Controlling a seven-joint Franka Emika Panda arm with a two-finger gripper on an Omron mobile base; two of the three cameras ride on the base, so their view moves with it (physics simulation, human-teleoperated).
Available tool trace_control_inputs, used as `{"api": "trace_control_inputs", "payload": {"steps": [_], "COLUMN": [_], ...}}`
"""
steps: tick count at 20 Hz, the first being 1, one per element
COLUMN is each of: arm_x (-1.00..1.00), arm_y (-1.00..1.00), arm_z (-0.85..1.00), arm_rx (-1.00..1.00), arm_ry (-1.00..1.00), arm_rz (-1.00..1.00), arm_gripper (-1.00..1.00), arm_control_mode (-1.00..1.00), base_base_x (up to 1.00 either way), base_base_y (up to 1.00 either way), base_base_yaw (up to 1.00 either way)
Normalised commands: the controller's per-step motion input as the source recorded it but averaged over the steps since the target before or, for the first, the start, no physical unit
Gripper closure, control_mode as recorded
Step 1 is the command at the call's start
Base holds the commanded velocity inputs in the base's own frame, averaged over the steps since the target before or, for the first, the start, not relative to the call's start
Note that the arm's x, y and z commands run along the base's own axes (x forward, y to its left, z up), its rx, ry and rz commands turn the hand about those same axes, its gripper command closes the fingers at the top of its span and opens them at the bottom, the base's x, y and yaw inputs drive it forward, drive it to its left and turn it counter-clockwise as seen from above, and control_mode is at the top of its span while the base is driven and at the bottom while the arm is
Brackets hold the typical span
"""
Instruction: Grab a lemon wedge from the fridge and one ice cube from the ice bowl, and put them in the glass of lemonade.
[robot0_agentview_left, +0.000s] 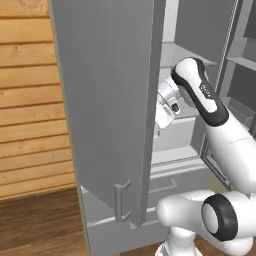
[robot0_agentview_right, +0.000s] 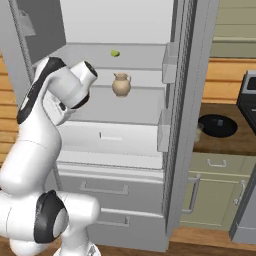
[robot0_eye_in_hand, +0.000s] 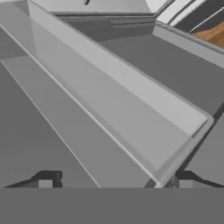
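Working from your left in the right base view, you have the arm's wrist reaching into the open fridge (robot0_agentview_right: 150, 75), low against the left side, level with the middle shelf. In the hand view the claw (robot0_eye_in_hand: 116, 179) stands released, its two dark tips wide apart with nothing between them, looking along grey fridge panels. Move right and up and you come to the lemon wedge (robot0_agentview_right: 115, 53), lying on the upper shelf near the back wall, well apart from the claw. That is the relation your next move turns on: the wedge lies above the hand and to its right, one shelf higher than the tan jug (robot0_agentview_right: 121, 84), which stands on the middle shelf almost directly under it. The wedge looks like a tiny yellow-green speck, far smaller than the claw; its long axis is too small to tell, so you will likely want a closer look before you choose a grip direction. Further right, past the open door, the black ice bowl (robot0_agentview_right: 218, 125) sits on the counter (robot0_agentview_right: 220, 142), with the glass of lemonade (robot0_agentview_right: 199, 131) just beside its left edge
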Motion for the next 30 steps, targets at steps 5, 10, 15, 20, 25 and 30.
{"api": "trace_control_inputs", "payload": {"steps": [5, 10, 15, 20, 25, 30], "arm_x": [-0.58, -0.6, -0.3, -0.06, -0.49, -0.08], "arm_y": [1.0, 1.0, 0.99, 0.29, -0.33, -0.79], "arm_z": [0.06, 0.22, 0.23, 0.31, 0.81, 0.9], "arm_rx": [0.0, 0.0, 0.0, -0.1, -0.07, -0.12], "arm_ry": [-0.21, -0.25, -0.3, -0.06, -0.02, -0.13], "arm_rz": [0.11, 0.07, 0.02, 0.0, 0.0, 0.02], "arm_gripper": [-1.0, -1.0, -1.0, -1.0, -1.0, -1.0], "arm_control_mode": [-1.0, -1.0, -1.0, -1.0, -1.0, -1.0], "base_base_x": [0.0, 0.0, 0.0, 0.0, 0.0, 0.0], "base_base_y": [0.0, 0.0, 0.0, 0.0, 0.0, 0.0], "base_base_yaw": [0.0, 0.0, 0.0, 0.0, 0.0, 0.0]}}
